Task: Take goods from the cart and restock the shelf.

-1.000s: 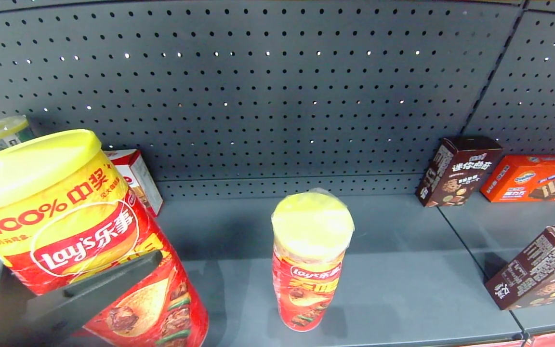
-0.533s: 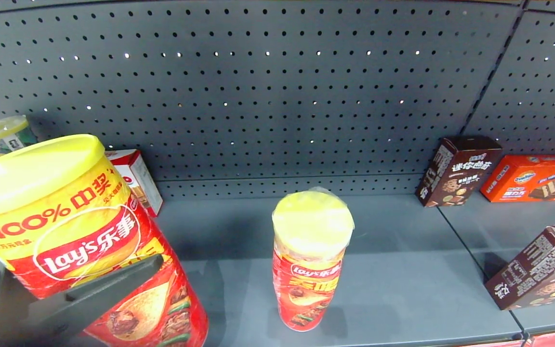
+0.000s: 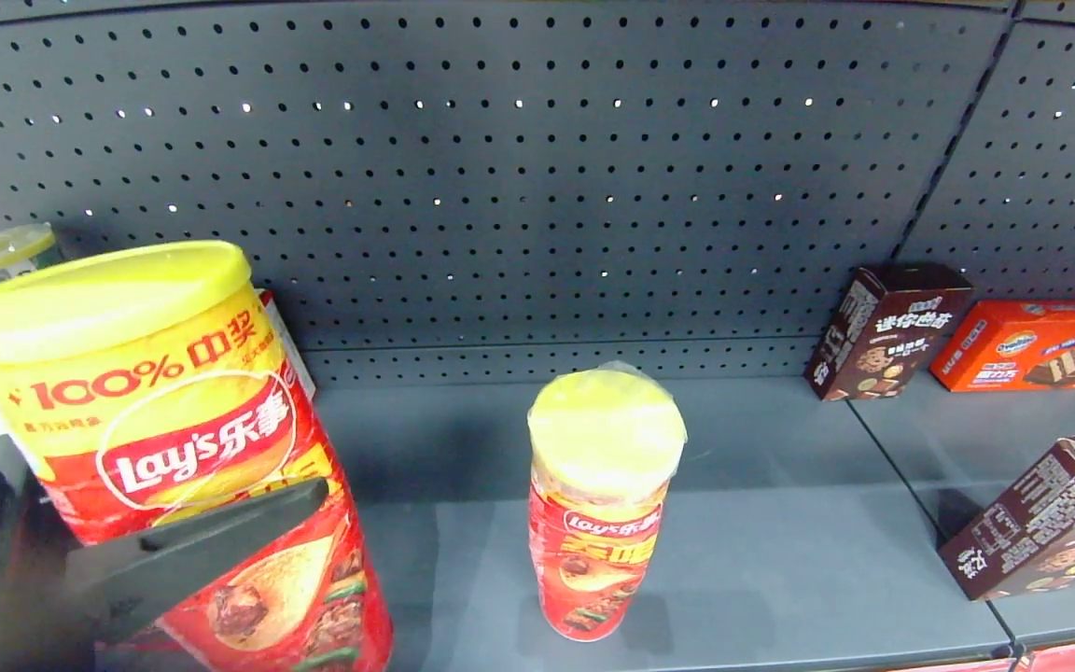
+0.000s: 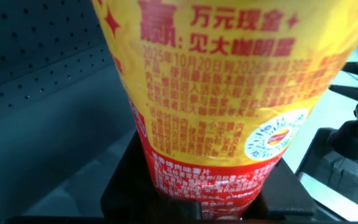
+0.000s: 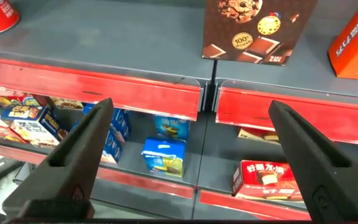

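A large red and yellow chip canister (image 3: 174,439) with a yellow lid hangs upright at the left over the front of the grey shelf (image 3: 780,560), with my left gripper (image 3: 174,560) shut on its lower body. One black finger (image 3: 202,546) crosses its front. In the left wrist view the canister (image 4: 229,106) rises from between the jaws of the left gripper (image 4: 204,199). A second, slimmer chip canister (image 3: 603,504) stands on the shelf at the middle. My right gripper (image 5: 197,174) is open and holds nothing, in front of the shelf's red price strip (image 5: 92,81).
A brown cookie box (image 3: 887,331) and an orange box (image 3: 1032,343) stand at the back right, with a tilted brown box (image 3: 1041,532) nearer the front. A red-white box (image 3: 293,350) and a green-lidded can (image 3: 6,252) sit behind the held canister. A pegboard (image 3: 537,187) backs the shelf.
The held canister has shifted right and slightly up with the left gripper, now covering more of the red-white box. The canister on the shelf has not moved.
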Tool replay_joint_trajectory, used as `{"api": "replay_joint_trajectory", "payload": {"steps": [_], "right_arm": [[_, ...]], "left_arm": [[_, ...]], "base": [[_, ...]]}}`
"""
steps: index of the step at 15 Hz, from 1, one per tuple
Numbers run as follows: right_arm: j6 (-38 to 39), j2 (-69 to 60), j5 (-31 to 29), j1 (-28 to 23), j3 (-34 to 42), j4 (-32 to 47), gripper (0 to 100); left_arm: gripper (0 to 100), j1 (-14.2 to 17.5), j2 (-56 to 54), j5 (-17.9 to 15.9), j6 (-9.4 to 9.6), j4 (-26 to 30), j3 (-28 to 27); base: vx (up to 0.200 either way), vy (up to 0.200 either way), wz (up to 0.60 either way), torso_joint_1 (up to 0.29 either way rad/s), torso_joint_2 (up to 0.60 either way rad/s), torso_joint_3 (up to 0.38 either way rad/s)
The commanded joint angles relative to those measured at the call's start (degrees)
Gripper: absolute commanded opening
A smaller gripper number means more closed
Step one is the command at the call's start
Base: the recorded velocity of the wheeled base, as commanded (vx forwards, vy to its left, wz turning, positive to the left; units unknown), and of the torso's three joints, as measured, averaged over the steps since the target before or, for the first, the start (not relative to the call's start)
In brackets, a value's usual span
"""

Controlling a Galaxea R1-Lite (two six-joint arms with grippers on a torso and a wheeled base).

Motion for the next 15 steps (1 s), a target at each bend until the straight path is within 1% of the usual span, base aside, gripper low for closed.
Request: {"api": "replay_joint_trajectory", "payload": {"steps": [1, 3, 4, 5, 7, 9, 10, 11, 12, 13, 15], "right_arm": [[-0.01, 0.27, 0.04, 0.02, 0.0, 0.01, 100], [-0.01, 0.27, 0.04, 0.02, 0.0, 0.01, 100], [-0.01, 0.27, 0.04, 0.02, 0.0, 0.01, 100], [-0.01, 0.27, 0.04, 0.02, 0.0, 0.01, 100], [-0.01, 0.27, 0.04, 0.02, 0.0, 0.01, 100], [-0.01, 0.27, 0.04, 0.02, 0.0, 0.01, 100], [-0.01, 0.27, 0.04, 0.02, 0.0, 0.01, 100], [-0.01, 0.27, 0.04, 0.02, 0.0, 0.01, 100], [-0.01, 0.27, 0.04, 0.02, 0.0, 0.01, 100], [-0.01, 0.27, 0.04, 0.02, 0.0, 0.01, 100], [-0.01, 0.27, 0.04, 0.02, 0.0, 0.01, 100]], "left_arm": [[0, 0.13, 4.49, 0.01, 1.81, 1.69, -5.01], [0, -0.04, 6.87, -0.08, 4.53, 1.69, -5.27], [0, -0.13, 7.48, -0.08, 5.24, 1.69, -4.92], [0, -0.04, 8.54, 0.01, 5.24, 1.33, -4.75], [0, 0.22, 11.96, -0.08, 5.41, -0.07, -6.15], [0, 0.22, 15.57, -2.1, 6.29, -1.04, -8.96], [0, 0.57, 18.12, -2.1, 8.4, -2.09, -9.93], [0, 1.71, 20.58, -2.1, 9.81, -4.73, -10.28], [0, 2.33, 22.6, -2.28, 10.69, -7.81, -10.11], [0, 3.03, 24.27, -2.28, 11.13, -10.09, -10.11], [0, 6.11, 29.28, -2.36, 11.92, -17.39, -10.37]], "base": [[0.0, 0.0, 0.0, 0.0, 0.0, 0.0], [0.0, 0.0, 0.0, 0.0, 0.0, 0.0], [0.0, 0.0, 0.0, 0.0, 0.0, 0.0], [0.0, 0.0, 0.0, 0.0, 0.0, 0.0], [0.0, 0.0, 0.0, 0.0, 0.0, 0.0], [0.0, 0.0, 0.0, 0.0, 0.0, 0.0], [0.0, 0.0, 0.0, 0.0, 0.0, 0.0], [0.0, 0.0, 0.0, 0.0, 0.0, 0.0], [0.0, 0.0, 0.0, 0.0, 0.0, 0.0], [0.0, 0.0, 0.0, 0.0, 0.0, 0.0], [0.0, 0.0, 0.0, 0.0, 0.0, 0.0]]}}
